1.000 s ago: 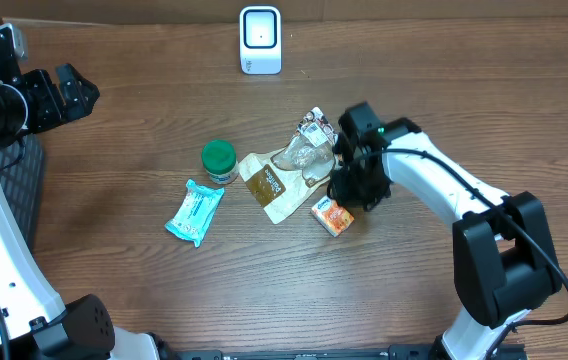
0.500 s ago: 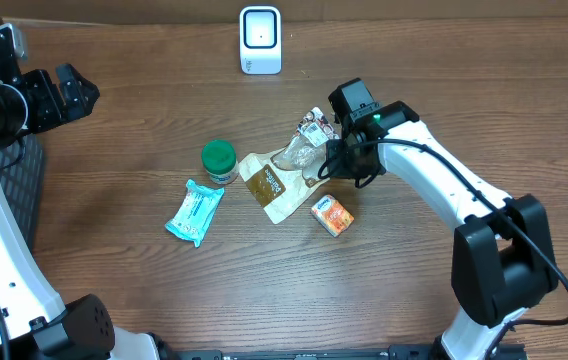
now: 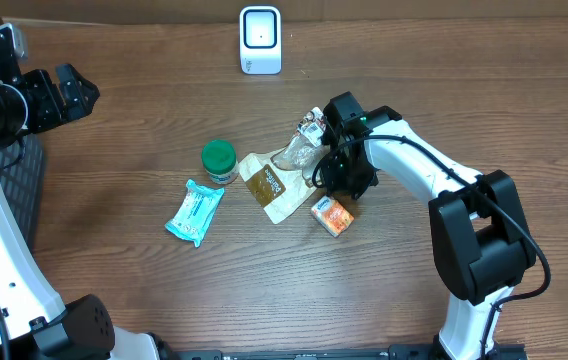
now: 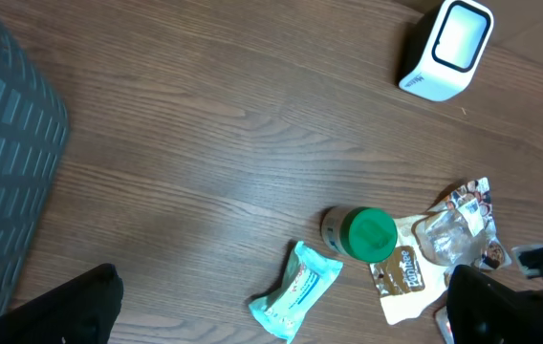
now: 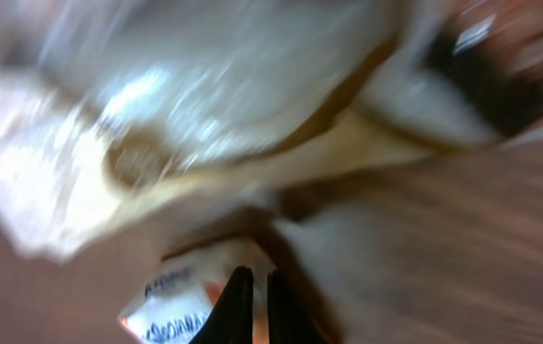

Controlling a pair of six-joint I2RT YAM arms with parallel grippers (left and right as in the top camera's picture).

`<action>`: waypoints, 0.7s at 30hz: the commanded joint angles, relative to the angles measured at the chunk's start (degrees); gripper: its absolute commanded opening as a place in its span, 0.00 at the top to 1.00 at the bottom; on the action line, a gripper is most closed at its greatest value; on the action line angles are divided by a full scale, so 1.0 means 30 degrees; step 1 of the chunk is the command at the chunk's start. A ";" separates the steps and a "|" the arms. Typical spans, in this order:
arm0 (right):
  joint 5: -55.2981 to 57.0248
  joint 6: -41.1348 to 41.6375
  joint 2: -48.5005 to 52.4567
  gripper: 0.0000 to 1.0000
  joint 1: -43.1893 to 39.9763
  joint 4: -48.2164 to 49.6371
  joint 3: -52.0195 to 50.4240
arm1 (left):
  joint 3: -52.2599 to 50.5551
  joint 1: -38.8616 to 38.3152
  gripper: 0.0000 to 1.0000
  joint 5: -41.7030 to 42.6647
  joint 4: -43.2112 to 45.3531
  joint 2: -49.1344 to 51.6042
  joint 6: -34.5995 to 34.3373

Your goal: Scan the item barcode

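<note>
Taking orange packet (image 3: 333, 215) as the scan item, judged from claw position only. Lying flat on table (image 3: 464, 100), right of centre in overhead, just right of brown pouch (image 3: 269, 187), not lifted. In right wrist view, seen blurred at bottom edge (image 5: 171, 301), blue lettering facing up.

Right gripper (image 3: 338, 190) pinched fully closed directly above packet's upper edge; nothing visible between fingertips (image 5: 240, 308). Whether touching packet: cannot tell. Clear wrapper (image 3: 304, 155) crumpled just above-left of claw, overlapping pouch.

Further out: green-lidded jar (image 3: 219, 160) and teal packet (image 3: 195, 211) left of centre; scanner (image 3: 260, 40) at top centre, well apart from pile. Left gripper (image 3: 72, 88) spread wide, idle at upper left, holding nothing.

Risks: closed on air, so no pick; pushing down shut could skid packet or drag wrapper and pouch along. Reopening this close could snag wrapper instead of packet. Barcode side unknown, possibly face down.

Versus earlier frames: a second ago right claw low at packet, then risen toward wrapper, now back down. Packet, pile, left arm unmoved.
</note>
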 commanded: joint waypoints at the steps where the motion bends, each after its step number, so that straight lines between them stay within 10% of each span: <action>1: -0.3942 -0.3840 0.0124 0.96 0.0007 -0.0663 -0.0124 | 0.0277 -0.0058 0.00 0.0146 0.0015 -0.0131 0.0364; 11: -0.7227 -0.9231 0.0124 0.96 0.0007 -0.4787 -0.0080 | 0.0277 -0.0058 0.00 0.0146 0.0015 -0.0131 0.0364; 21: -0.4663 -0.5486 0.0124 0.96 0.0313 -0.6091 -0.0051 | 0.0277 -0.0058 0.00 0.0146 0.0015 -0.0131 0.0364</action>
